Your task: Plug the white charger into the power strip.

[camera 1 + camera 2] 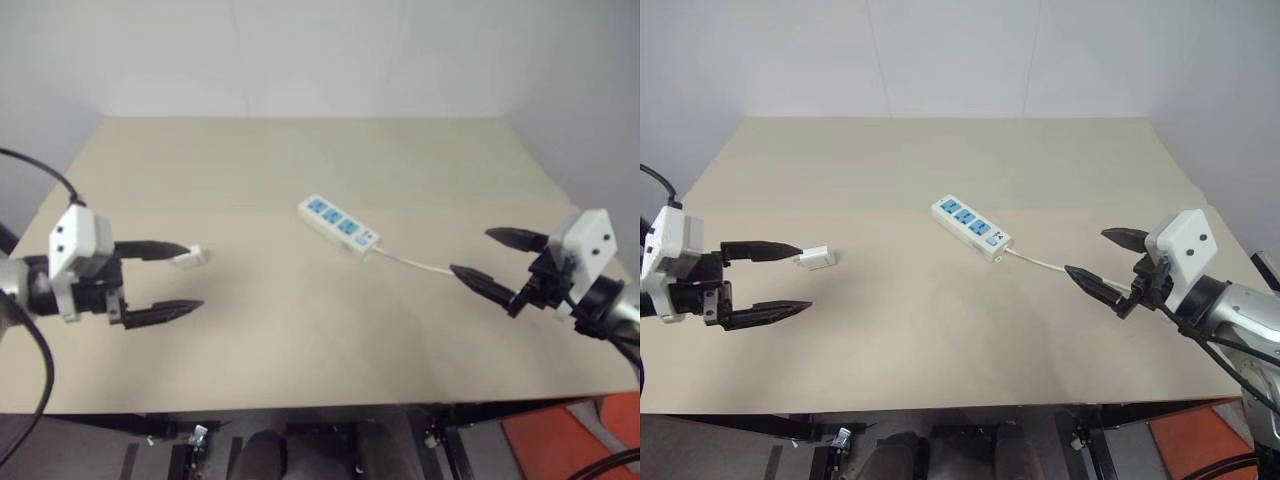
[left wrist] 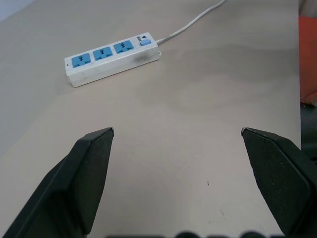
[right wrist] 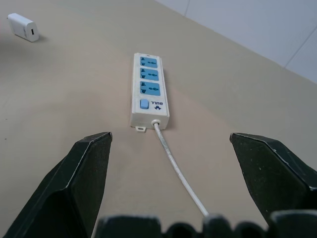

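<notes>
Charger (image 1: 816, 258) lay on the table (image 1: 940, 340), just off our spread, empty left hand (image 1: 780, 277); power strip (image 1: 971, 228) mid-table. Right hand (image 1: 1102, 262) gaped. We judged: straddle charger squarely before closing.

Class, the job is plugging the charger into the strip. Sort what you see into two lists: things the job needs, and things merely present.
Needed:
white charger
power strip
left end effector, open
right end effector, open

Merely present:
table
white wall
</notes>
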